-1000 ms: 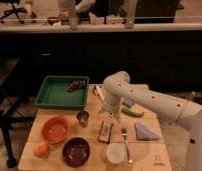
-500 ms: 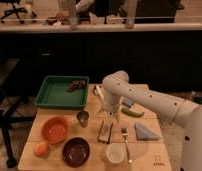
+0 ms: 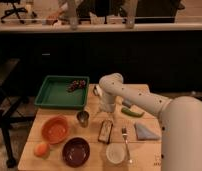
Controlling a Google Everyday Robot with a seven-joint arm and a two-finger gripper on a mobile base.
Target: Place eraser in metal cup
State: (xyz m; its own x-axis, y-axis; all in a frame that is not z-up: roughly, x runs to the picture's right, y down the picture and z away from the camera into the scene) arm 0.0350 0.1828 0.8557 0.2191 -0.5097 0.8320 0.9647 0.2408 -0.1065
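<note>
The eraser [image 3: 105,131], a pale block with dark edges, lies flat on the wooden table [image 3: 154,155] near its middle. The metal cup [image 3: 83,118], a small shiny cylinder, stands upright just left of the eraser and apart from it. My gripper [image 3: 107,108] points down from the white arm, which bends over the table from the right. It hangs just above and behind the far end of the eraser, to the right of the cup. Nothing shows in its grasp.
A green tray [image 3: 54,95] with dark grapes [image 3: 77,85] sits at the back left. An orange bowl [image 3: 55,129], an orange fruit [image 3: 41,149] and a maroon bowl [image 3: 76,151] stand front left. A white cup [image 3: 116,152], a fork [image 3: 125,142], a blue-grey cloth [image 3: 145,131] and a green vegetable [image 3: 131,111] lie right.
</note>
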